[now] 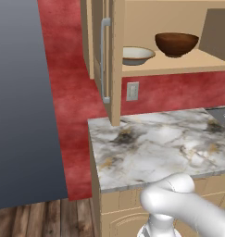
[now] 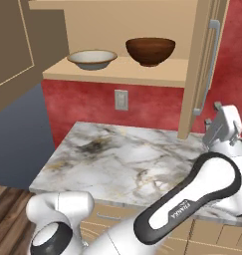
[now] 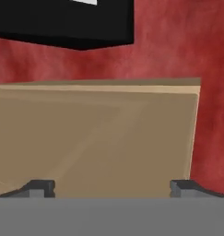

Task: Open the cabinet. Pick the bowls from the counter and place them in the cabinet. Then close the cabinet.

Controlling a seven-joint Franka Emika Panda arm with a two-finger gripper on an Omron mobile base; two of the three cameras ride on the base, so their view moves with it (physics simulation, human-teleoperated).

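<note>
Behind the marble counter [image 1: 178,143], a red wall [image 1: 178,90] rises.

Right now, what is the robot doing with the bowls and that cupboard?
Both bowls already sit on the shelf of the open cabinet: the cream-white bowl beside the dark brown bowl, apart from each other. The marble counter is below them. The robot's gripper is open and holds nothing; its camera faces a tan cabinet door close up. The doors stand open, so closing the cabinet looks like the step left.
</note>
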